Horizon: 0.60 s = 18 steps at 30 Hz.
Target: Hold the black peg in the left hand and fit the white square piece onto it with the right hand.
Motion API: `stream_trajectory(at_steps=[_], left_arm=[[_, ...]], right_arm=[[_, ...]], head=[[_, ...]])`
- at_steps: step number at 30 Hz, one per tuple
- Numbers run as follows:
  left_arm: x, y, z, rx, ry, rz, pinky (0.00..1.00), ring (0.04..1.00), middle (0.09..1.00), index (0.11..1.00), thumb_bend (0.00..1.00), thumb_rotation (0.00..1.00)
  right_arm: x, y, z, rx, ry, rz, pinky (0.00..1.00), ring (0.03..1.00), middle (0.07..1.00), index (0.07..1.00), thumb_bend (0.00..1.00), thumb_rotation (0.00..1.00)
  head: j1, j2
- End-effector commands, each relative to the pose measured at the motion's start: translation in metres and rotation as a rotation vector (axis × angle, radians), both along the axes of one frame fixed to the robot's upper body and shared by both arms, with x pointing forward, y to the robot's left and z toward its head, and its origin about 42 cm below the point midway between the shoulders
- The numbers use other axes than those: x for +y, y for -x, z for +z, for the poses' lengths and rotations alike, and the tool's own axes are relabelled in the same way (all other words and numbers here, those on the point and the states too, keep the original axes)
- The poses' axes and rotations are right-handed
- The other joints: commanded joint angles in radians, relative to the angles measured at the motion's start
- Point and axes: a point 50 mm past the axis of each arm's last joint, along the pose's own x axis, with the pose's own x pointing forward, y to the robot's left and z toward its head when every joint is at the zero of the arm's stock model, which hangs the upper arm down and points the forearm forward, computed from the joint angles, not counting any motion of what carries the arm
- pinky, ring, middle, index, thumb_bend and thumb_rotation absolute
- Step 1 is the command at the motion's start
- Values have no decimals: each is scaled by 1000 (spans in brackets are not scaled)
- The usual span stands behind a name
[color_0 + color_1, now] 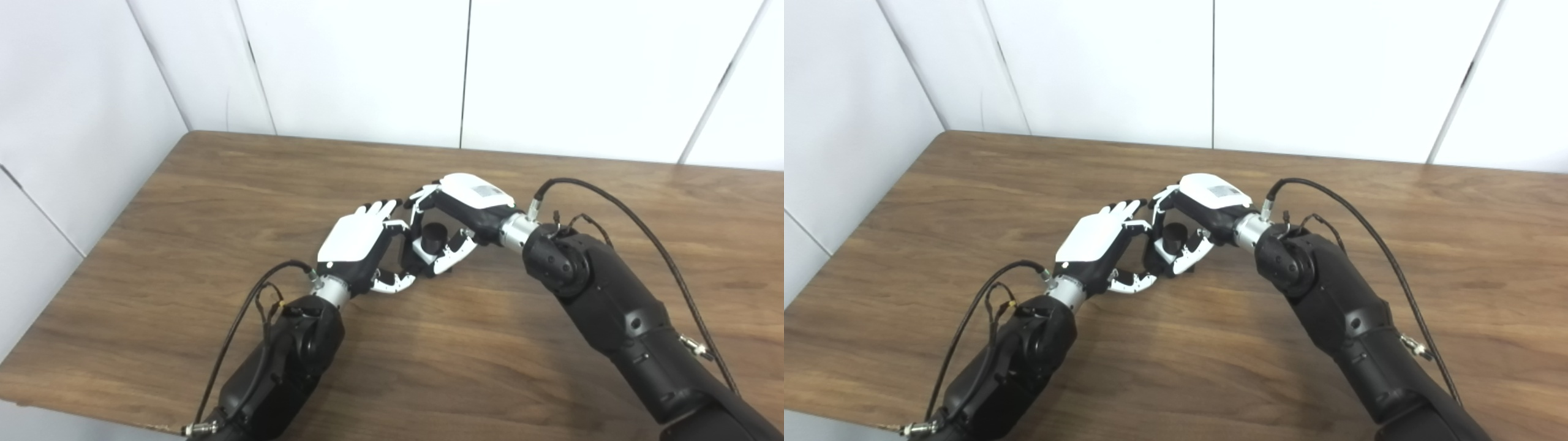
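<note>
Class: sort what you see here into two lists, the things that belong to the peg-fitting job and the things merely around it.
Job: black peg; white square piece; left hand; right hand.

Around it: wooden table; white wall panels; arm cables.

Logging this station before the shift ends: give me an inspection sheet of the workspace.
Surface: wooden table, no damage seen.
Job's things: black peg stands through white square piece, between both hands.
Clutter: nothing seen.
Hands: left hand beside the peg, grip hidden; right hand fingers curled around the piece.
Cables: black cable loops over right arm; another at left wrist.
Surroundings: white wall panels.
</note>
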Motion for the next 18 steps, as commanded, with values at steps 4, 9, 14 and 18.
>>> stream_trajectory(at_steps=[4, 9, 14, 18], left_arm=[[-2, 8, -7, 8, 38, 31, 990, 997, 968, 610, 728, 233], [0, 8, -9, -14, 61, 64, 977, 987, 953, 591, 719, 230], [2, 6, -10, -34, 63, 76, 993, 980, 949, 503, 538, 93], [3, 6, -10, -46, 67, 82, 994, 973, 944, 493, 517, 77]], right_arm=[[-15, -2, -23, 31, 11, -78, 925, 889, 852, 498, 519, 153], [-19, -1, -30, 37, -18, -101, 929, 890, 861, 498, 519, 156], [-22, -1, -32, 38, -65, -134, 931, 884, 869, 740, 777, 251], [-22, 0, -30, 24, -102, -161, 910, 878, 879, 812, 813, 269]], head=[[2, 4], [2, 3], [2, 2], [-4, 1]])
